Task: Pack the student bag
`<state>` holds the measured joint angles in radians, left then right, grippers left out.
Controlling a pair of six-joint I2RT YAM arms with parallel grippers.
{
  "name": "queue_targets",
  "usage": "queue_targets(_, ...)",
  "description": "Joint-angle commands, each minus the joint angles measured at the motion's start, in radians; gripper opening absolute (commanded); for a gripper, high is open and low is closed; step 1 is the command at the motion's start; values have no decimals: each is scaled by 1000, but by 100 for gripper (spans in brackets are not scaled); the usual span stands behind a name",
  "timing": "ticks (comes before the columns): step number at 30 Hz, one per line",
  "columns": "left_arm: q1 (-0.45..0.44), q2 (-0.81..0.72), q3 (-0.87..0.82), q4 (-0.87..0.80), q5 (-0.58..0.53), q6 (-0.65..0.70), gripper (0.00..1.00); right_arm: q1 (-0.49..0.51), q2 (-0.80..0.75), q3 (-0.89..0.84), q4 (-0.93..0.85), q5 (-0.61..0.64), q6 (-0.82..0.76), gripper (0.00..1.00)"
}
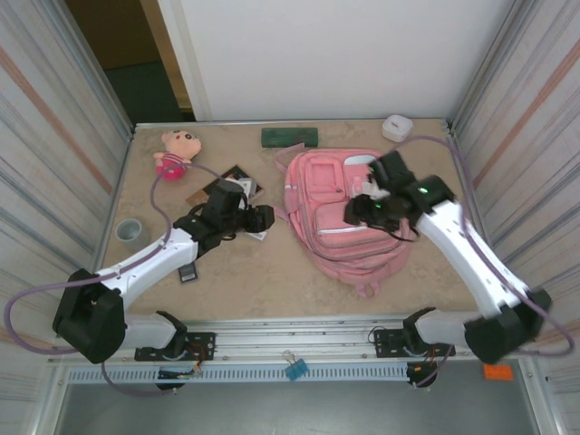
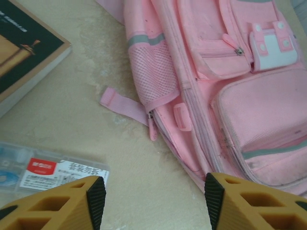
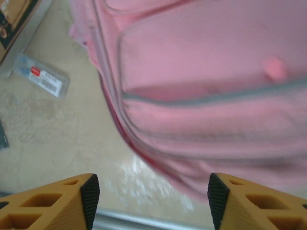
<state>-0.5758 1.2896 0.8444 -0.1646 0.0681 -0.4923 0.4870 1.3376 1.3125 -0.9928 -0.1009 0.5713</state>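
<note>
The student bag [image 1: 349, 213], a big pink backpack with grey trim, lies flat on the table right of centre, front pockets up. My left gripper [image 1: 261, 218] hovers just left of it, open, with bare tabletop between its fingers. From the left wrist, that gripper [image 2: 153, 199] sits low in frame, its right fingertip [image 2: 214, 196] by the edge of the bag [image 2: 225, 86]. Over the bag's front pocket my right gripper [image 1: 361, 210] stands open and holds nothing. The right wrist view puts this gripper [image 3: 153, 201] above the rounded lower edge of the bag [image 3: 206, 86].
A book [image 1: 231, 181] and a clear plastic case [image 2: 48, 167] lie under the left arm. At the back are a pink plush doll [image 1: 175, 152], a green box [image 1: 290, 137] and a white item [image 1: 397, 126]. A grey cup [image 1: 130, 231] sits far left, a dark card [image 1: 188, 272] nearer.
</note>
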Motion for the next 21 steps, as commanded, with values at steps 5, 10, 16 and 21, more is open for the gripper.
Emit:
queue_targets(5,97,-62,-22,-6,-1,-4,60,-12,322,5,538,-18,-52,62)
queue_targets(10,209,-29,-42,9,72,4,60,-93,446,-96,705,17,15,61)
queue_targets(16,256,34,-10,9,105,37,61,-198,462,-296,818,23,108,60)
queue_targets(21,274,94,54,-22,118,87,61,-273,403,-374,796,36,79,60)
